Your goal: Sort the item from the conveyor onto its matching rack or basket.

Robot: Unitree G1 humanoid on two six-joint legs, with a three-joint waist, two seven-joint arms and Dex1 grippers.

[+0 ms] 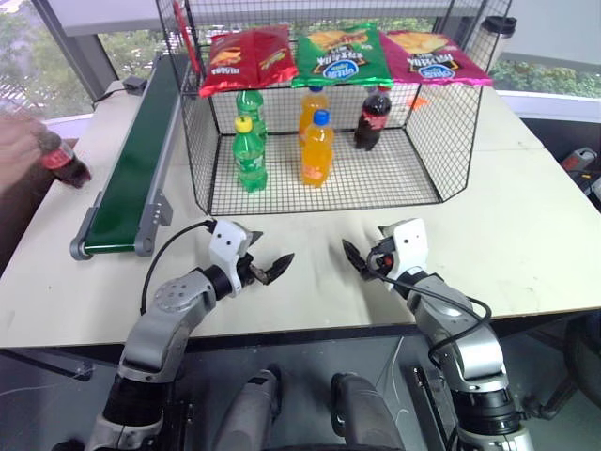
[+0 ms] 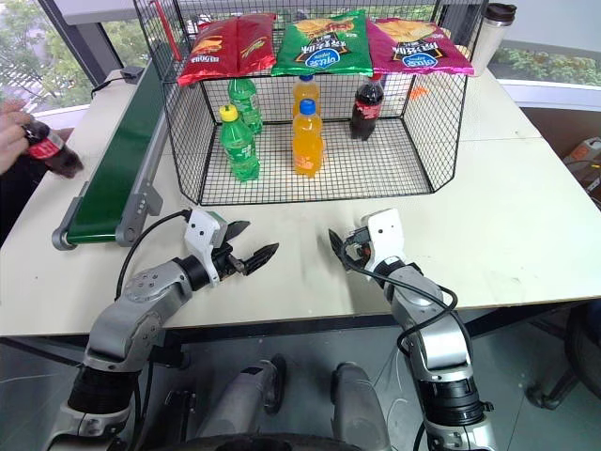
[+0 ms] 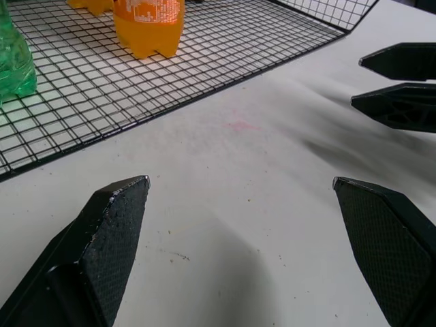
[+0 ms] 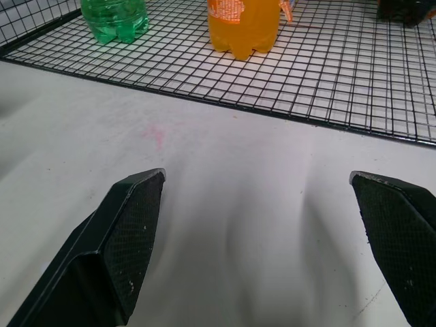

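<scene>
A small cola bottle (image 1: pixel 62 162) with a red cap and label is held in a person's hand (image 1: pixel 19 141) at the far left, just left of the dark green conveyor (image 1: pixel 131 160); the belt carries nothing. The black wire cage (image 1: pixel 441 160) stands at the back middle with its open front toward me. My left gripper (image 1: pixel 270 254) and right gripper (image 1: pixel 362 246) hover low over the white table in front of the cage, tips turned toward each other. Both are open and hold nothing, with bare table between the fingers (image 3: pixel 112 238) and the right gripper's fingers (image 4: pixel 129 231).
Inside the cage stand two green bottles (image 1: pixel 249 155), two orange bottles (image 1: pixel 317 150) and another cola bottle (image 1: pixel 373 117). Red (image 1: pixel 246 58), green (image 1: pixel 338 52) and pink chip bags (image 1: pixel 434 56) hang along its top. A tumbler (image 1: pixel 495 38) stands at the back right.
</scene>
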